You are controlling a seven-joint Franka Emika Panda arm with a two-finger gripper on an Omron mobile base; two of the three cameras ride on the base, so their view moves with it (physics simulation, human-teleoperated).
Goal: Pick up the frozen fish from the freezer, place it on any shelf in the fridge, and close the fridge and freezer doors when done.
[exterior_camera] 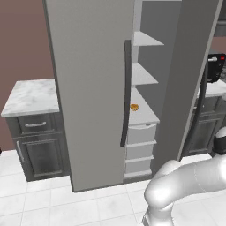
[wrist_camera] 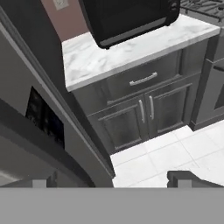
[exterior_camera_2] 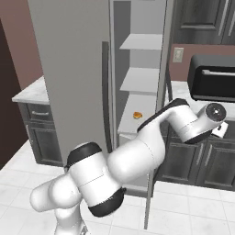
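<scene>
While the arm [exterior_camera_2: 137, 156] bends rightward beside the open fridge [exterior_camera_2: 140, 82], its pincer [wrist_camera: 111, 178] stands spread, empty.

My arm [exterior_camera_2: 133, 156] bends up from lower left in right base view, elbow folded, wrist reaching right. Gripper [wrist_camera: 113, 179] in hand view: jaws spread wide, nothing betw. fingertips [wrist_camera: 181, 178], pointing down toward floor.
</scene>
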